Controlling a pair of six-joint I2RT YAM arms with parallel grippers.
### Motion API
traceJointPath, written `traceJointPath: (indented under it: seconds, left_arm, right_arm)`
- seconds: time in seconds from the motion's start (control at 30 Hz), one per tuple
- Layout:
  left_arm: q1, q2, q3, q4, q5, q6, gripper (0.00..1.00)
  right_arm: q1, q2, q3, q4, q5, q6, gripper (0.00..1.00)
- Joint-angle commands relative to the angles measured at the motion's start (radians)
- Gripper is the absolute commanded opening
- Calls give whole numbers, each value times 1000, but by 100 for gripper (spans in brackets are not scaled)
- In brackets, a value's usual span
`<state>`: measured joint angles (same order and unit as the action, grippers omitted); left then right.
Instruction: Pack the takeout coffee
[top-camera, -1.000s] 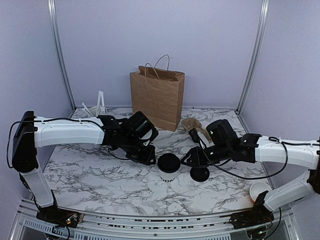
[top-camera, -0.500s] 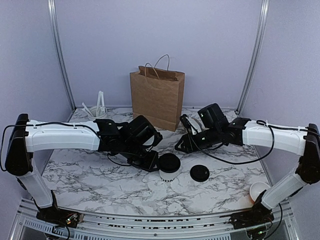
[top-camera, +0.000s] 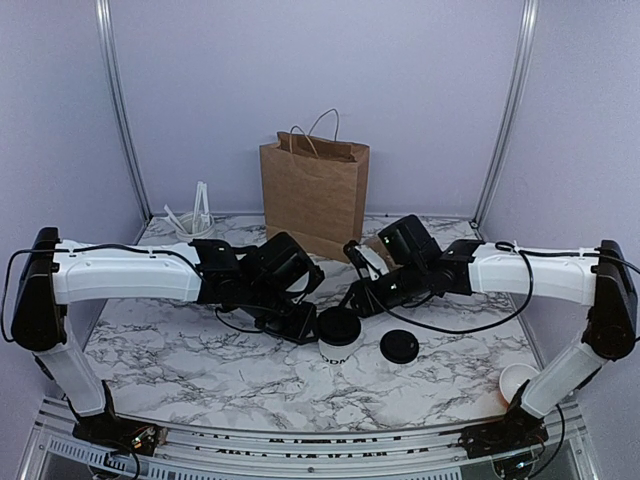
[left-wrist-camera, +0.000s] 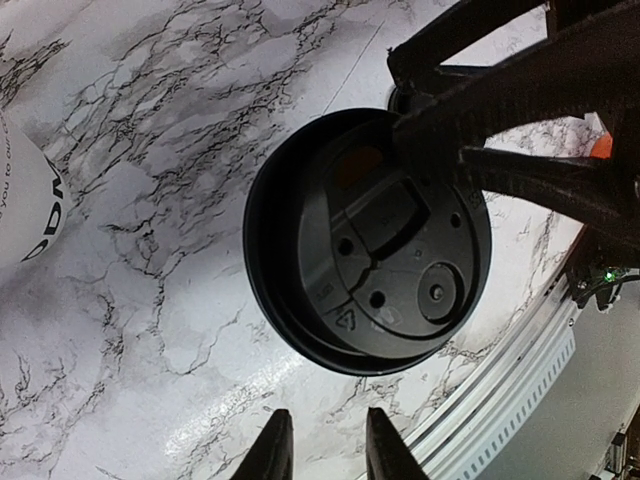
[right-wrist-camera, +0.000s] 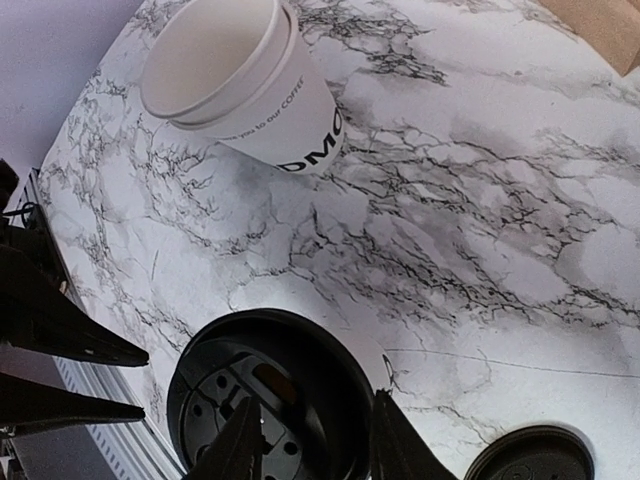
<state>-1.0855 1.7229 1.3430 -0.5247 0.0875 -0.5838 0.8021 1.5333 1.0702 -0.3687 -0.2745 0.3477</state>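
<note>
So, coffee: small white paper cup with round black plastic lid (top-camera: 339, 333), upright on marbled worktop (top-camera: 200, 370), axis vertical.
Left gripper (left-wrist-camera: 320, 455): slightly parted, empty; cup just beside, rightward.
Right gripper (right-wrist-camera: 318, 445): parted, empty, over the lid's far rim; nearer, I judge.

Light is bright, even and soft, from above; only weak shadows lie on the bench (top-camera: 180, 350). The left wrist view has a pale glare, and its near fingers (left-wrist-camera: 272, 452) are slightly blurred.

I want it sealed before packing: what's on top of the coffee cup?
A round black lid sits on the white cup, covering its mouth. Whatever is inside cannot be seen.
</note>
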Motion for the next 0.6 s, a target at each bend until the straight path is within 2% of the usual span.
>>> traceJointPath:
  seconds: [0.0,0.57]
  left_arm:
    - [1,14,-4,4,-9,1,26]
    - [33,17,-13,3,-19,26,26]
  right_arm:
    - [24,-11,19,0,14,30,35]
    - [92,-128,-104,31,36,196,35]
